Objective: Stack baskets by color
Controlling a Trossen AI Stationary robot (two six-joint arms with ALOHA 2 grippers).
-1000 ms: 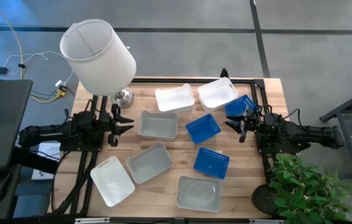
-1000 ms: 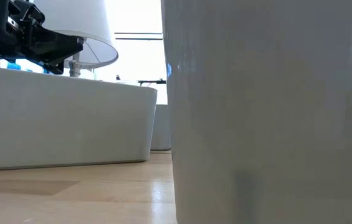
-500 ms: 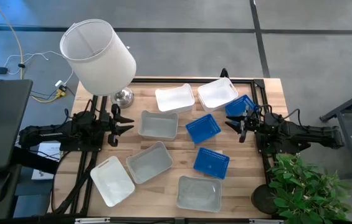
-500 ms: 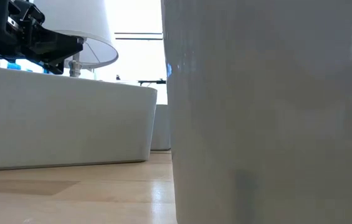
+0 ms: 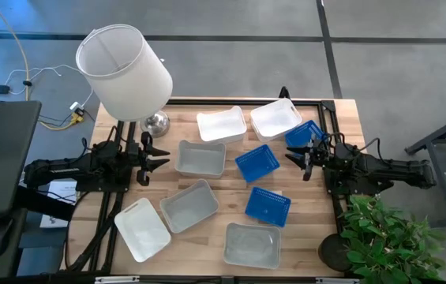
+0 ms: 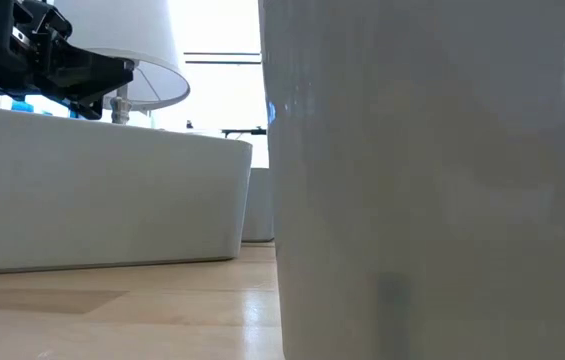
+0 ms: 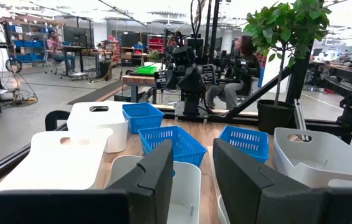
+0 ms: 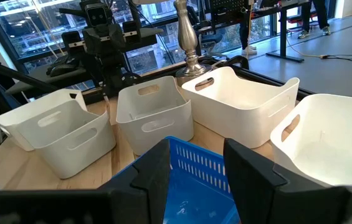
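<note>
Blue plastic fills the bottom centre of the right wrist view: a blue basket (image 8: 191, 180) sits straight ahead of the right gripper (image 8: 194, 174), whose fingers stand part open with nothing between them. In the high view that right gripper (image 5: 308, 160) hovers at centre right, between the blue basket at the table's right edge (image 5: 305, 134) and the middle blue basket (image 5: 257, 162), both just beside its tips; the third blue basket (image 5: 268, 205) lies a little lower in the frame, its long axis tilted. The right arm is clearly the nearer one to all three blue ones, so I judge a blue stack is its job. Farther left, the left gripper (image 5: 156, 155), likewise part open and empty, points at a pale grey basket (image 5: 201, 158) just beside it, with the white baskets (image 5: 222, 125) in the upper centre beyond.
</note>
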